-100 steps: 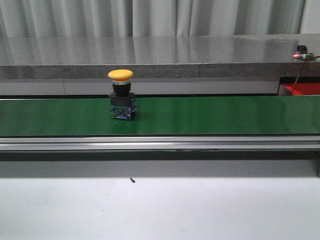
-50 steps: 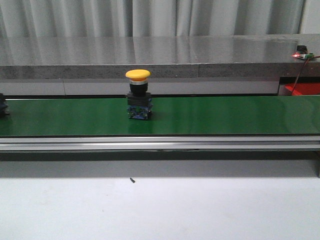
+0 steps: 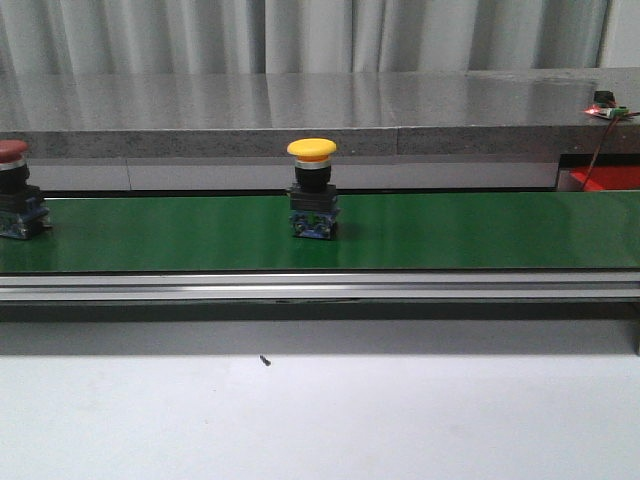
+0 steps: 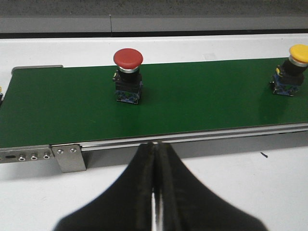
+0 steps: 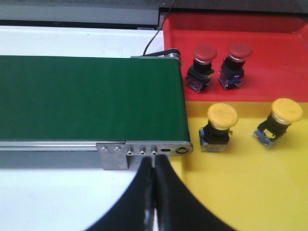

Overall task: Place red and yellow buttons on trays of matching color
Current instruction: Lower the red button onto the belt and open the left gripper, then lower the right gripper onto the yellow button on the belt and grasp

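Waiting phase, as I read it: nothing is in hand and the pick has not begun. In the front view a yellow button [image 3: 312, 187] stands upright near the middle of the green belt [image 3: 480, 232], and a red button [image 3: 14, 190] stands at the far left edge of the frame, also on the belt. My left gripper [image 4: 155, 149] shows low in its wrist view with its fingers pressed together, empty, sitting off the belt's near rail. My right gripper [image 5: 154, 166] is likewise pinched closed and empty, just short of the belt's end plate. Beyond that end, upper right of the right wrist view, the red tray [image 5: 279, 72] holds two red buttons; the yellow tray [image 5: 250, 192] below it holds two yellow ones. Next move, I judge: spread the right fingers, take the yellow button by its dark body under the cap, and set it on the yellow tray clear of the two already there.
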Controlling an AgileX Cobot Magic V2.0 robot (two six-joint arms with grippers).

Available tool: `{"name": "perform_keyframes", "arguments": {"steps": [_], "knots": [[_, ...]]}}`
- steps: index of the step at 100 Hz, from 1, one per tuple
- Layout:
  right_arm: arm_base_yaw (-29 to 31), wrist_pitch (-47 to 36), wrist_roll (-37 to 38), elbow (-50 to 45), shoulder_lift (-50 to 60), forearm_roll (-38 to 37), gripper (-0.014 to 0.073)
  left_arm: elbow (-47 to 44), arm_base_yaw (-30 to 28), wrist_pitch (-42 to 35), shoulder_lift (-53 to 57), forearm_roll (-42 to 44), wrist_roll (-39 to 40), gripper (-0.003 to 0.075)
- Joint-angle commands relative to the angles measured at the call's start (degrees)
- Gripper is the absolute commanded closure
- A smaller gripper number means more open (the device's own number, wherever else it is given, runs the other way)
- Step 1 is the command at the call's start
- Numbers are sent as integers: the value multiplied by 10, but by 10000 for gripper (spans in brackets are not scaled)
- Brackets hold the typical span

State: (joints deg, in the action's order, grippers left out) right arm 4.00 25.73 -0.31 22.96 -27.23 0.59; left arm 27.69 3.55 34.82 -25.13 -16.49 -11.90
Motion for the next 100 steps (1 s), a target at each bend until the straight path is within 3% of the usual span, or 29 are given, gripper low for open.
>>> {"name": "perform_keyframes", "arguments": {"steps": [1, 25, 57, 86, 93, 100], "knots": [[-1, -39, -4, 16, 0, -2, 652, 11, 5, -42, 13, -13, 7, 740], [-1, -41, -7, 43, -15, -3, 652, 11, 5, -29, 21, -13, 7, 740], [-4, 33, -17, 171, -167, 3, 636, 11, 5, -29, 20, -13, 7, 740], [-73, 102, -17, 296, -304, 4, 635, 11, 5, -29, 19, -13, 7, 740], [-98, 114, -17, 326, -338, 4, 600, 11, 5, -29, 19, -13, 7, 740], [-121, 133, -17, 359, -375, 4, 508, 11, 5, -29, 19, -13, 7, 740]]}}
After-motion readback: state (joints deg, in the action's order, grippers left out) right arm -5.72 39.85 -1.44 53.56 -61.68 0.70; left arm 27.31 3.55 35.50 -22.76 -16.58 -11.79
